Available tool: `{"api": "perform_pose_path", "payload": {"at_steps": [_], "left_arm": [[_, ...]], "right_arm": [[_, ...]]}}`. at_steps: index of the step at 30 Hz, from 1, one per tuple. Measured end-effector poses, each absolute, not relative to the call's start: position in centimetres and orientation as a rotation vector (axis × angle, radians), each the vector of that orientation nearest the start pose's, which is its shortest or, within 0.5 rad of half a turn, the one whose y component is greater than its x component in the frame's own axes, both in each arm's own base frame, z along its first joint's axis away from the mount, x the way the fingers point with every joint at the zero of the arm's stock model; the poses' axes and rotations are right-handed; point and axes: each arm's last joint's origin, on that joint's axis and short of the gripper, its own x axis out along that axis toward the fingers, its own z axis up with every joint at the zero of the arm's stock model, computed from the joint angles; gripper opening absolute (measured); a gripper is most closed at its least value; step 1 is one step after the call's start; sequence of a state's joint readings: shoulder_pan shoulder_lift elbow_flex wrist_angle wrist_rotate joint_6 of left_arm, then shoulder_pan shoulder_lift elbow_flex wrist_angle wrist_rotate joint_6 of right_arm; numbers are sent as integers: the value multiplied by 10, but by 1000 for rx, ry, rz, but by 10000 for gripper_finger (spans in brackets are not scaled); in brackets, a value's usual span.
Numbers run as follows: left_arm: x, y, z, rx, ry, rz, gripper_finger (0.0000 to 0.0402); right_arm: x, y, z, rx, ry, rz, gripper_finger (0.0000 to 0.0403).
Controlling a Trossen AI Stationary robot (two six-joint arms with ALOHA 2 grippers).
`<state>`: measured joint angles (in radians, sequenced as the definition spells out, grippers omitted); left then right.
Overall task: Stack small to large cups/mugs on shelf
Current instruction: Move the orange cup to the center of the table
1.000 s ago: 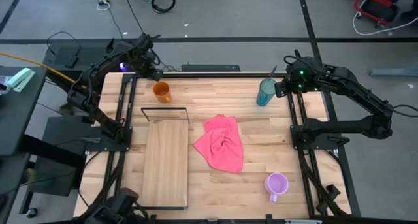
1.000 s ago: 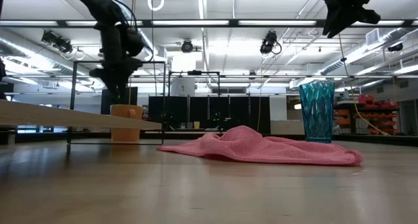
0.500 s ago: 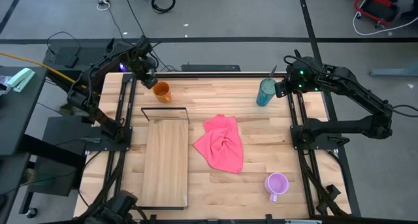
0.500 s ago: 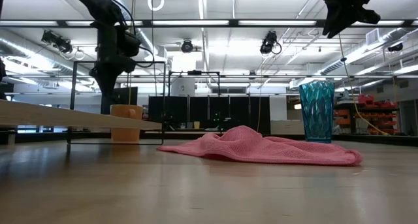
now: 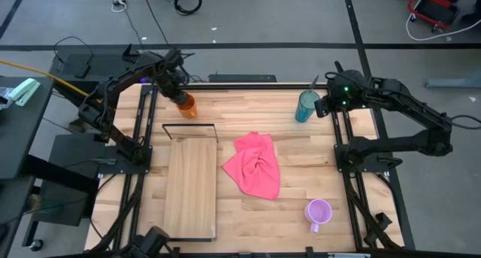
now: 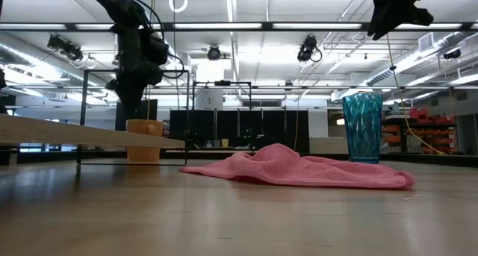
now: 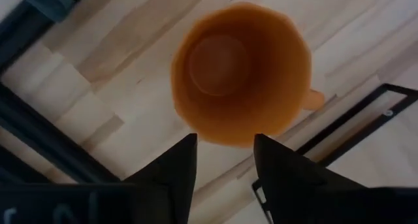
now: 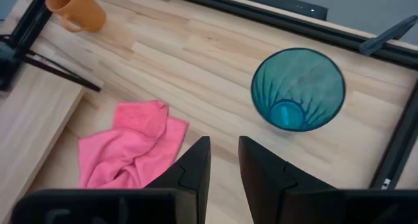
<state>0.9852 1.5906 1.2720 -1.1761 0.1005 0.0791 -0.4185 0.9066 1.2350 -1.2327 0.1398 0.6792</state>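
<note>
The orange mug stands upright on its base on the tabletop at the far left, just beyond the wire-frame end of the shelf. My left gripper hangs open above the mug, touching nothing. The teal tumbler stands upright at the far right. My right gripper hovers high beside it toward the right edge, its fingers a little apart and empty. The lilac mug stands at the near right.
A crumpled pink cloth lies on the tabletop between the shelf and the tumbler. Black arm frames run along the left and right edges of the table. The shelf plank stands raised above the tabletop.
My left gripper has moved a little toward the table's near edge and down, ending over the orange mug. The mugs, tumbler and cloth have stayed where they were.
</note>
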Motion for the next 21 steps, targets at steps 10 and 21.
{"api": "perform_pose_path", "payload": {"at_steps": [10,21], "left_arm": [[158,232,231,-872,1280,784,162],[157,235,230,-939,1240,876,162]], "right_arm": [[120,-52,371,711,706,-807,87],[123,-53,370,703,722,-807,87]]}}
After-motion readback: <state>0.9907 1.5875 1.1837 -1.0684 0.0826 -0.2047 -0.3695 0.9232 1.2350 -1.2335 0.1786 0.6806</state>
